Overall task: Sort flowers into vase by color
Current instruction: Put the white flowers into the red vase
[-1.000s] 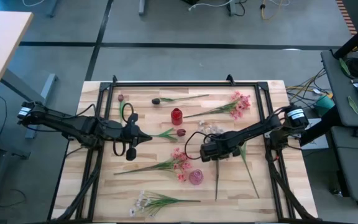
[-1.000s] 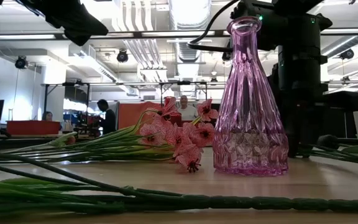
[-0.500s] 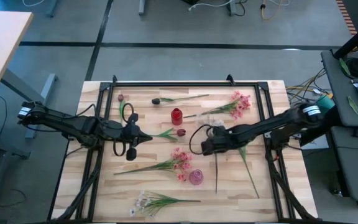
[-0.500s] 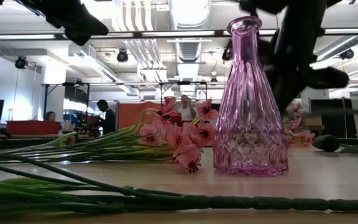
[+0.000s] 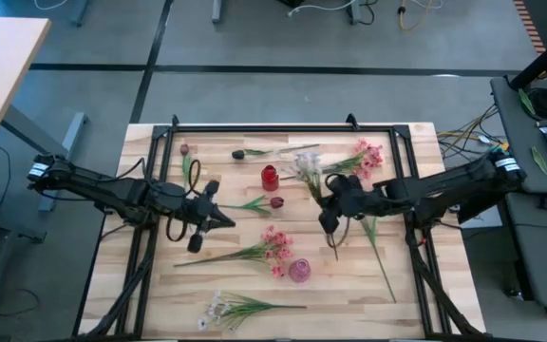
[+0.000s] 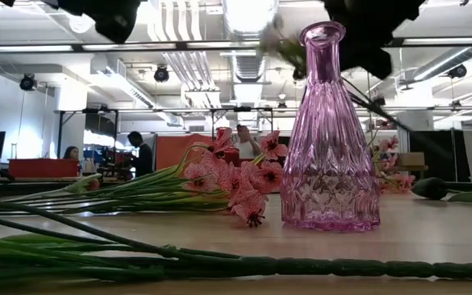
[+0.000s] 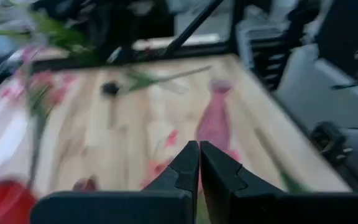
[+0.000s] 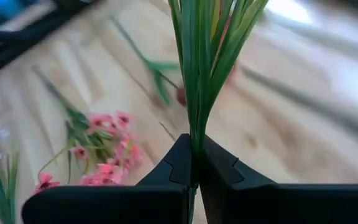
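I am pinching a white-blossomed flower in my right gripper, the two fingers pressed tight against its bundle of green stems, which are fanning out beyond the fingertips. In the high view my right gripper is hanging over the middle of the table, and the white spray is sticking out past it toward the far edge, lifted clear of the wood. The pink vase is standing just near-side of this gripper; in the low view it is upright, with the held stem crossing behind its neck. The red vase is sitting a little to the left of the gripper, farther back. A pink flower is lying beside the pink vase, another pink flower is lying beyond my gripper toward the far right, a dark red bud is lying between my two grippers, and a second white flower is lying near the front edge.

My left gripper is hovering over the table's left half, its fingers pressed together on nothing.
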Tool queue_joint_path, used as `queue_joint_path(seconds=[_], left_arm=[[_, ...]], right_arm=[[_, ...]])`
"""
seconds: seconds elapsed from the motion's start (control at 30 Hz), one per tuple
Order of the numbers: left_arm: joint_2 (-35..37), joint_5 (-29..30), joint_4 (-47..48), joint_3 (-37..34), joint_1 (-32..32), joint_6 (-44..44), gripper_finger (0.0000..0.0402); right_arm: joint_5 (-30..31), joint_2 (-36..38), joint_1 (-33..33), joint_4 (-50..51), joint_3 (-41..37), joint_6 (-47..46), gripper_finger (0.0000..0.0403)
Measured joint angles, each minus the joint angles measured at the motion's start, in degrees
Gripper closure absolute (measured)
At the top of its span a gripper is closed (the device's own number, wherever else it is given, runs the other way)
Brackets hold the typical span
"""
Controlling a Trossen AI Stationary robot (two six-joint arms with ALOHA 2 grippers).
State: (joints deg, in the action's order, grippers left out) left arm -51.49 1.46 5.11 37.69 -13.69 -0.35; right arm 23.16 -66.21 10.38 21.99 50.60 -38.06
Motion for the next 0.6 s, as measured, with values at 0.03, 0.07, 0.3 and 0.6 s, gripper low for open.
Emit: queue_joint_path(seconds=[0.03,0.07,0.3,0.6], left_arm=[[-0.01,-0.72,-0.82,0.0,0.01,0.61,0.0402],[-0.01,-0.94,-1.59,0.0,0.02,1.27,0.0402],[-0.06,-1.0,-9.53,0.0,0.02,7.39,0.0402],[-3.89,-9.66,-18.0,0.02,0.15,11.59,0.0402]], right_arm=[[-0.04,0.91,-0.01,-4.15,-1.54,4.74,0.0393],[-0.32,1.75,-0.02,-8.89,-3.22,9.82,0.0393],[-12.42,6.44,-3.3,-44.18,-18.04,36.58,0.0393],[-16.94,6.49,-7.16,-65.57,-27.81,39.05,0.0393]])
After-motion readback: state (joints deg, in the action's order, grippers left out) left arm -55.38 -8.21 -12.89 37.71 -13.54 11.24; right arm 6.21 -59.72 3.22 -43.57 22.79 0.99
